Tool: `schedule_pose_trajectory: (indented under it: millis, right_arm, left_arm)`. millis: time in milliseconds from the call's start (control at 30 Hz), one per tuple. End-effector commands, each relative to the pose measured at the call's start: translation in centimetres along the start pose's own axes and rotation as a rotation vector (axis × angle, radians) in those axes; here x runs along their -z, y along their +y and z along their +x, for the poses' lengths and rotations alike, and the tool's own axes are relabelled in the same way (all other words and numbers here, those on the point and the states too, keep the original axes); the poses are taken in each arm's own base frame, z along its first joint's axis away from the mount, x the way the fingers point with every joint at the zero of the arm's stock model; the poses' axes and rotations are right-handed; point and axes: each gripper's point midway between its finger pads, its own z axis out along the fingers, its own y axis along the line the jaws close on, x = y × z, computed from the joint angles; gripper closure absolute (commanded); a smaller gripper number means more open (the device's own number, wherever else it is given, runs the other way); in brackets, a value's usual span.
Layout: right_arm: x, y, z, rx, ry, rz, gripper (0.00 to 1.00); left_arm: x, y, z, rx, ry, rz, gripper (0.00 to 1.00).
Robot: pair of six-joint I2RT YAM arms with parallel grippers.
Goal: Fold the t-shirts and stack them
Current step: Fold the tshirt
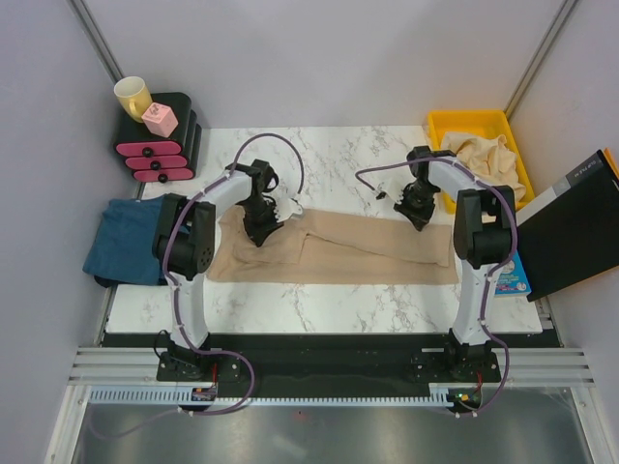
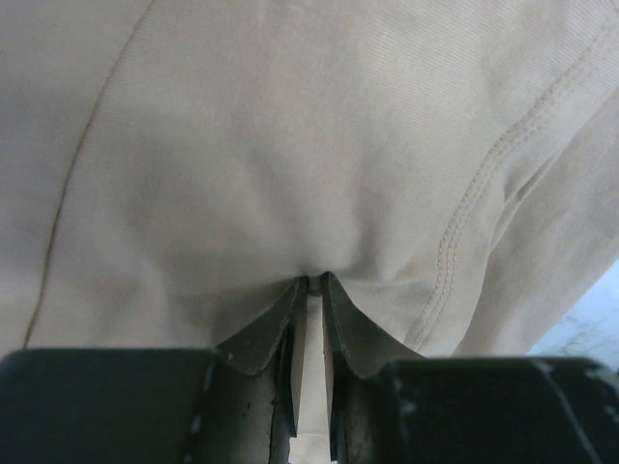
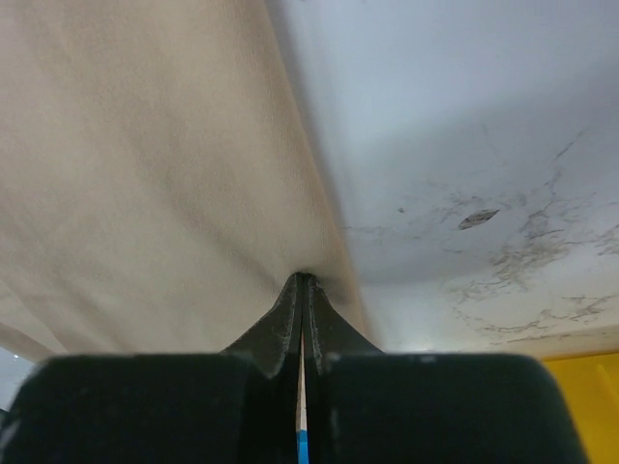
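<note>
Though grey-walled, white marble table [image 1: 329, 307].

On my feed, a black drawer unit [image 1: 160, 150] with pink fronts stands at the marble table's [image 1: 329, 300] far left corner, a yellow mug [image 1: 132, 97] and pink cube [image 1: 160, 119] on top. A yellow bin [image 1: 469, 120] sits far right, a black board [image 1: 575, 227] near it.

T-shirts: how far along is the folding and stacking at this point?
Done: a teal-blue t-shirt lies apparently folded at the left edge of the table. In hand: the left gripper and right gripper pinch the beige t-shirt, a long strip. Left: crumpled shirts in the yellow bin.
</note>
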Motion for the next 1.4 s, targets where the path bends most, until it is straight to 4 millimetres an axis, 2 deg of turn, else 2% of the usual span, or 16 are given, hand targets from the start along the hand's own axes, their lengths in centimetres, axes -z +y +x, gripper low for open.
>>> schedule_pose_trajectory:
  millis: [0,167,300,367,400,500,533,633,900,967,1000,1067,1233,1300,1333,1367]
  right_arm:
    - [-1.7,2.6,2.1,0.001,0.037,-0.093,1.00]
    - [-1.1,4.9,2.7,0.031,0.043,-0.123,1.00]
    - [-0.6,6.3,2.3,0.048,0.030,-0.150,1.00]
    - [-0.2,7.1,2.0,0.063,0.024,-0.163,1.00]
    - [-0.2,7.6,1.7,0.082,0.025,-0.170,1.00]
    - [0.2,9.0,0.7,0.134,0.015,-0.176,1.00]
    - [0.5,9.4,0.4,0.148,0.010,-0.176,1.00]
    - [0.8,10.6,-0.7,0.187,-0.005,-0.184,1.00]
    - [1.3,12.9,-3.7,0.279,-0.042,-0.200,1.00]
    - [1.3,13.9,-4.5,0.308,-0.045,-0.209,1.00]
    - [1.3,14.1,-4.8,0.318,-0.049,-0.211,1.00]
    - [1.4,15.0,-5.7,0.342,-0.059,-0.219,1.00]
    - [1.2,16.3,-7.5,0.394,-0.070,-0.224,1.00]
    - [1.2,16.3,-8.2,0.405,-0.075,-0.218,1.00]
    - [1.4,16.3,-8.4,0.407,-0.079,-0.213,1.00]
    - [1.6,16.2,-8.7,0.410,-0.084,-0.206,1.00]
  left_arm:
    - [-1.5,8.3,-0.1,-0.046,0.054,-0.259,0.80]
    - [-0.2,13.1,-1.7,-0.060,0.073,-0.388,0.81]
    - [1.3,17.2,-4.3,-0.076,0.046,-0.497,0.81]
    - [2.0,18.5,-5.1,-0.100,0.056,-0.540,0.82]
    - [3.0,19.5,-6.0,-0.112,0.044,-0.578,0.82]
    - [3.4,21.2,-7.4,-0.169,0.049,-0.638,0.83]
    - [3.0,21.4,-7.8,-0.188,0.058,-0.644,0.83]
    - [3.7,23.1,-9.6,-0.257,0.058,-0.728,0.84]
    - [4.4,27.0,-15.5,-0.411,-0.007,-0.905,0.84]
    - [5.0,27.5,-17.1,-0.442,-0.028,-0.948,0.83]
    - [4.2,27.7,-17.5,-0.453,-0.035,-0.947,0.82]
    - [4.2,27.5,-18.7,-0.472,-0.057,-0.965,0.81]
    - [3.8,25.8,-21.3,-0.486,-0.126,-0.953,0.78]
    - [4.3,25.3,-22.0,-0.477,-0.155,-0.965,0.71]
    - [5.7,25.2,-22.5,-0.455,-0.184,-0.989,0.65]
    - [6.0,25.1,-22.5,-0.444,-0.191,-0.995,0.46]
